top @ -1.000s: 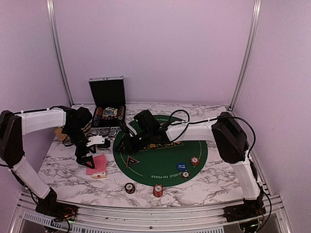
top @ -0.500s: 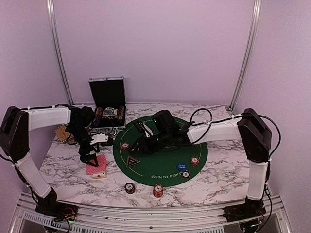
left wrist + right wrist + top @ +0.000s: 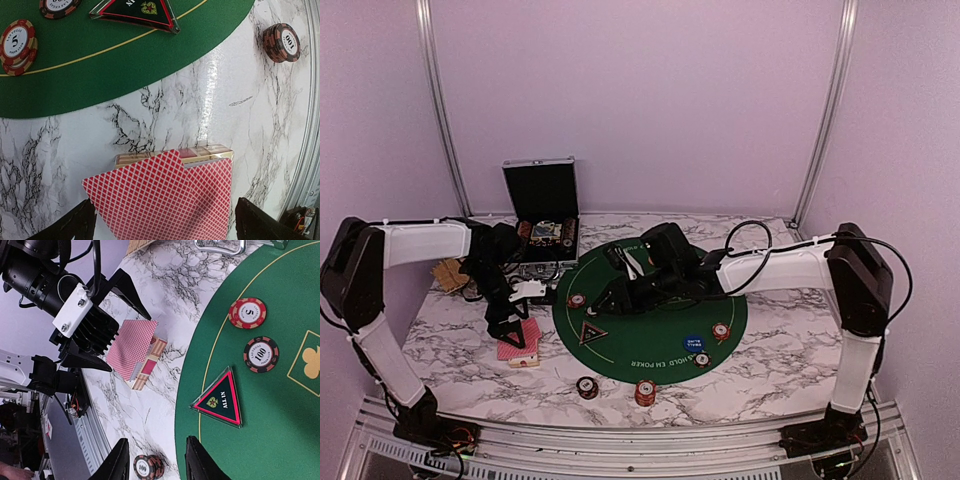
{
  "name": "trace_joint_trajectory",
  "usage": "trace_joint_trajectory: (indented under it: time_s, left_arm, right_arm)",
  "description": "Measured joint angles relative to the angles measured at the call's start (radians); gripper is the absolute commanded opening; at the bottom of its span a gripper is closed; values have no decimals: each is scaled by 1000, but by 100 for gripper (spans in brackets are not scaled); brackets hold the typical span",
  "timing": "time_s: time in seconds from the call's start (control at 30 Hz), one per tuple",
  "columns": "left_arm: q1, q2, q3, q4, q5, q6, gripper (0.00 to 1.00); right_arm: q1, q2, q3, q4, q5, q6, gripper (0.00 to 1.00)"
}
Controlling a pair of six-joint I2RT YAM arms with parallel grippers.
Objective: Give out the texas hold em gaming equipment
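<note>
Roughly midway, by my reading. Just off the green mat's [image 3: 640, 348] near edge sit a dark chip [image 3: 587, 387] and a red stack [image 3: 645, 392]. On its near right lie the blue button [image 3: 694, 342] and two chips [image 3: 721, 331]; the triangular marker [image 3: 592, 332] lies on its left. Above that, the right gripper [image 3: 157, 450] hangs part-open, empty. Left of the mat, the left gripper [image 3: 508, 322] hangs spread wide over the red-backed cards [image 3: 165, 200], not yet dealt. Beyond the mat, the case [image 3: 542, 195] seemingly holds more.

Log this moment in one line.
left gripper: open, over red cards | right gripper: open, empty, over mat edge near black triangle
</note>
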Motion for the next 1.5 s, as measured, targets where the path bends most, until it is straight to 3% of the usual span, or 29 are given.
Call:
trace_joint_trajectory:
  time_s: [0.87,1.5]
  left_arm:
    - [-48,-39,-30,-8,-29,-3,99]
    - [7,-80,-43,-12,-95,35,99]
  right_arm:
    - [0,-21,-14,-28,8,-22,37]
    - [0,-45,-47,-32,9,-31,37]
